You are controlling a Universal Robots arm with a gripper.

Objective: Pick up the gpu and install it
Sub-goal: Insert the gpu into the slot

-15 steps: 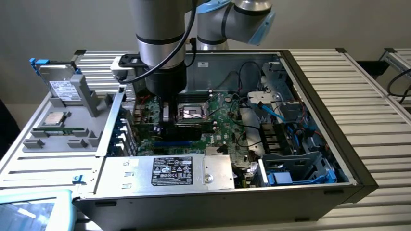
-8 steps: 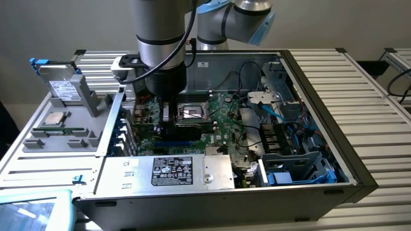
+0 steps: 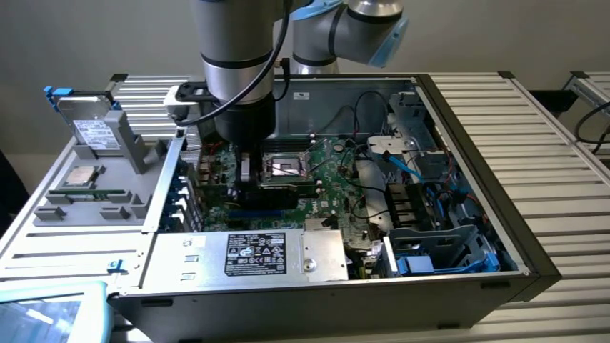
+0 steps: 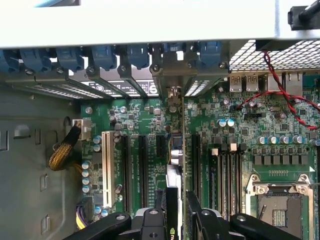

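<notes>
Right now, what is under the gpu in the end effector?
Under the gpu, held edge-on in the end effector, lies the green motherboard with black expansion slots on both sides. Whatever sits directly beneath is covered by the card itself.

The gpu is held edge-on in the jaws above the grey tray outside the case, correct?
Not quite. The gpu is held edge-on in the jaws, but above the motherboard slots inside the case, not above the grey tray. The wrist view shows it.
</notes>
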